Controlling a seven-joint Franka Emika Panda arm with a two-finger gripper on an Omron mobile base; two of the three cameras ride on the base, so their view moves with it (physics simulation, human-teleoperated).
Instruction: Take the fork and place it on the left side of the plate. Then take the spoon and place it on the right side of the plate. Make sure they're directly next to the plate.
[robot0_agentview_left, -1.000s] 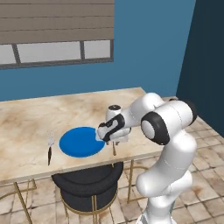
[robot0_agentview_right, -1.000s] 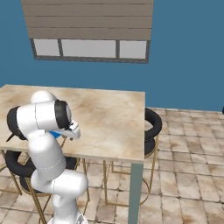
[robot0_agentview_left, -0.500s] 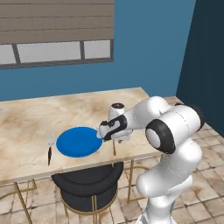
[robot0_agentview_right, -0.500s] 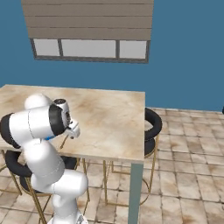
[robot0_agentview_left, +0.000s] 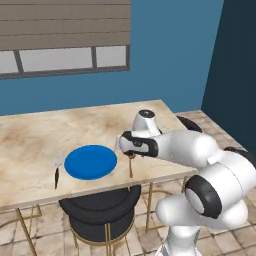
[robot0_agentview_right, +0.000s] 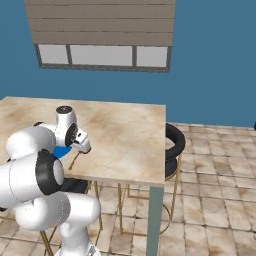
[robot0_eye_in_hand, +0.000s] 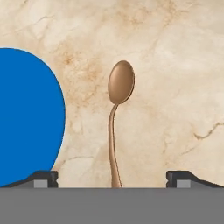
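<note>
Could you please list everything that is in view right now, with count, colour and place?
plate: one, bright blue, near the table's front edge.
fork: one, dark handle, on the table left of the plate.
spoon: one, brown, flat on the table right of the plate, apart from it.
table: one, beige marble top, gold legs.
stools: at least two, black, gold legs, at the table's front and right side.
window: one, grey blind, blue wall.
gripper: one, jaws wide open over the spoon's handle.

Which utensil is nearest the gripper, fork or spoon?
The spoon, lying right under the open gripper on the plate's right; the dark-handled fork lies beyond the plate's left edge.
</note>
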